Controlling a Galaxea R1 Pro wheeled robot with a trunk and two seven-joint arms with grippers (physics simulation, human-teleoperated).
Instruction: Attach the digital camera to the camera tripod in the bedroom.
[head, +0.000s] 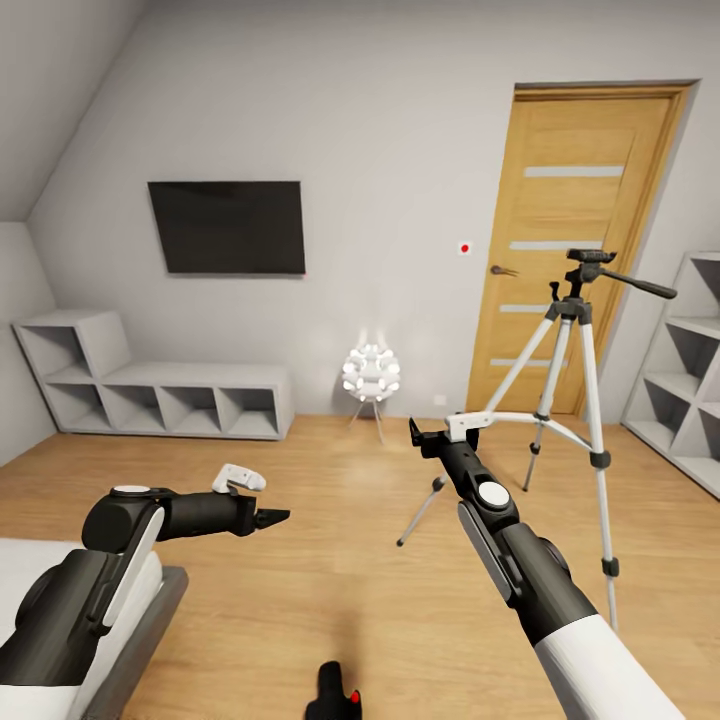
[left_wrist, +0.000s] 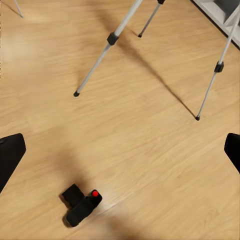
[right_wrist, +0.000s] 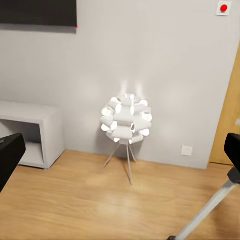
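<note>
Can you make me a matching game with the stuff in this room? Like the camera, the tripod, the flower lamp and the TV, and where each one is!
Things:
1. digital camera
2. camera tripod
3. flower lamp
4. TV

Places:
A. hanging on the grey wall
B. standing on three silver legs near the wooden door
C. lying on the wooden floor
D. glowing white on thin legs by the wall

Right pairs: 1-C, 2-B, 3-D, 4-A
</note>
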